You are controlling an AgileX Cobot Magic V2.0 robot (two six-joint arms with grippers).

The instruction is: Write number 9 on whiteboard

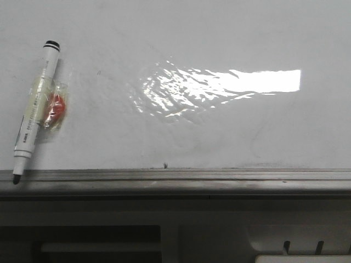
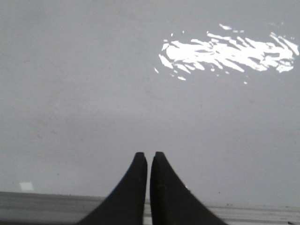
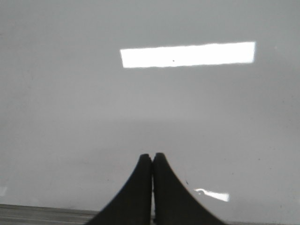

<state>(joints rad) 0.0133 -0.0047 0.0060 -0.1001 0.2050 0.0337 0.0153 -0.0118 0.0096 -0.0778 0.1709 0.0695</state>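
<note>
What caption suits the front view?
Blank whiteboard, no 9 yet; marker lies at left, tip on the ledge.

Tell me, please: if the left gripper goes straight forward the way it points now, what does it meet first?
Probably the bare whiteboard. The left gripper, fingers nearly closed and holding nothing, points at it with nothing between; how far is unclear.

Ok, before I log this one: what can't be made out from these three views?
- Front view: the marker print is too small to read; neither arm is in frame.
- Front view: glare on the whiteboard could mask faint strokes; no 9 shows.
- Wrist views: left gripper and right gripper bases are cut off by the edge.
</note>
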